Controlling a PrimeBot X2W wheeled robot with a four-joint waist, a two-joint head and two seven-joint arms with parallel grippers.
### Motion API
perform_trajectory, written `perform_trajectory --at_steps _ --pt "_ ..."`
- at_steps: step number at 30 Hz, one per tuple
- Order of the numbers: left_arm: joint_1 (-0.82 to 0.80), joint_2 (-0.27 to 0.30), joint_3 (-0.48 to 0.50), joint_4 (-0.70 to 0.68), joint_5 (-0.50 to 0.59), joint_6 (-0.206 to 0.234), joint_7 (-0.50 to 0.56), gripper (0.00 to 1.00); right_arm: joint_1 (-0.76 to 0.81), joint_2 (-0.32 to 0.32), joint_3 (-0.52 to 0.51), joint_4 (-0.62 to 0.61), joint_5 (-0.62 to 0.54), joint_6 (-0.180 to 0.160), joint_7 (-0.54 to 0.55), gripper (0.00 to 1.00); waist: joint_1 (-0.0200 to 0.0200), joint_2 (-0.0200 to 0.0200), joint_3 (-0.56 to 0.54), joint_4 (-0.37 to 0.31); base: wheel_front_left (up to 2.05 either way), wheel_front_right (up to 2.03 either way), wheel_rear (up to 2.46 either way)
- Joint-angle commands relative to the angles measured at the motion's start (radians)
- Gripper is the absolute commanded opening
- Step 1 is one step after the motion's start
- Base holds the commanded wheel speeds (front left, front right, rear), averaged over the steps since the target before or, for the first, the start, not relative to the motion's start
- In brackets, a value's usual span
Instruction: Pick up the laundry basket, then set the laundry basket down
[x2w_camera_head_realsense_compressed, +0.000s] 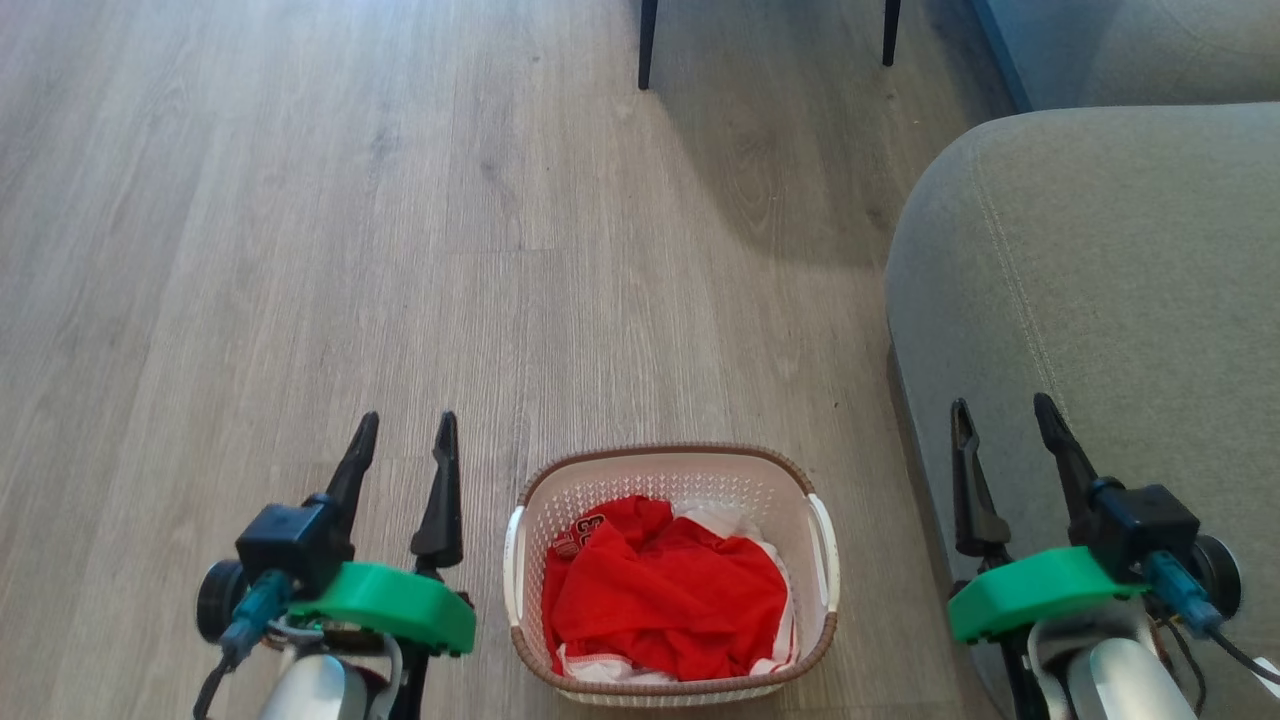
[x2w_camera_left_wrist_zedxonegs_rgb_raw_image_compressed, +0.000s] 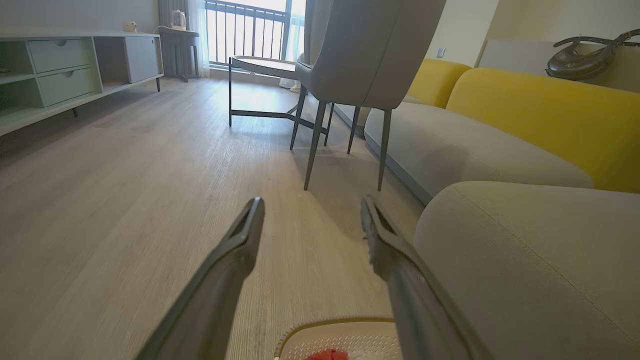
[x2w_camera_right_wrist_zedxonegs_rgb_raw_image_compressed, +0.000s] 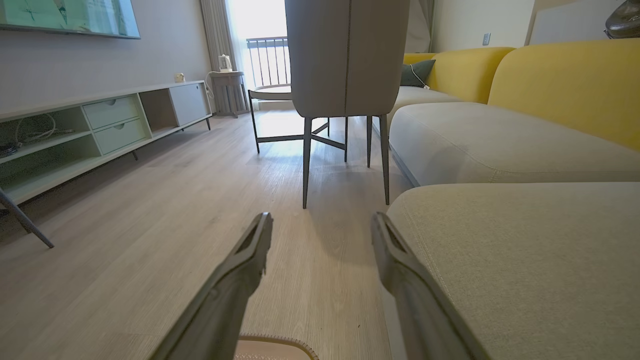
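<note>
The laundry basket (x2w_camera_head_realsense_compressed: 790, 490), white perforated plastic with a brown woven rim and two white side handles, stands on the wood floor at the bottom centre of the head view, holding red and white clothes. Its far rim also peeks into the left wrist view (x2w_camera_left_wrist_zedxonegs_rgb_raw_image_compressed: 330, 322) and the right wrist view (x2w_camera_right_wrist_zedxonegs_rgb_raw_image_compressed: 280, 341). My left gripper (x2w_camera_head_realsense_compressed: 405, 432) hovers open to the basket's left, apart from it, nothing between its fingers. My right gripper (x2w_camera_head_realsense_compressed: 1003, 415) is open to the basket's right, over the sofa's edge, also empty.
A grey sofa cushion (x2w_camera_head_realsense_compressed: 1100, 300) bulges close to the basket's right side. A grey chair (x2w_camera_left_wrist_zedxonegs_rgb_raw_image_compressed: 360, 55) on thin dark legs stands ahead, with a low table behind it. A pale green media cabinet (x2w_camera_right_wrist_zedxonegs_rgb_raw_image_compressed: 100, 130) lines the left wall. Open floor spreads ahead and to the left.
</note>
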Motion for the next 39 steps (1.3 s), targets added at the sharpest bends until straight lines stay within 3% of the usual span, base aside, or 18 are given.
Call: perform_trajectory --at_steps 1,39 --pt "-0.034 -0.002 0.042 -0.041 0.002 -0.005 -0.005 1.0 -0.021 0.003 0.013 -0.037 -0.006 0.007 -0.008 1.0 0.0001 -0.0001 0.0 0.0 0.0 0.0 0.0" --pt "-0.034 -0.003 0.031 -0.025 -0.003 -0.02 -0.005 1.0 -0.033 0.006 0.005 -0.032 0.016 0.007 -0.008 1.0 0.0001 -0.0001 0.01 0.001 0.0 0.0 0.0"
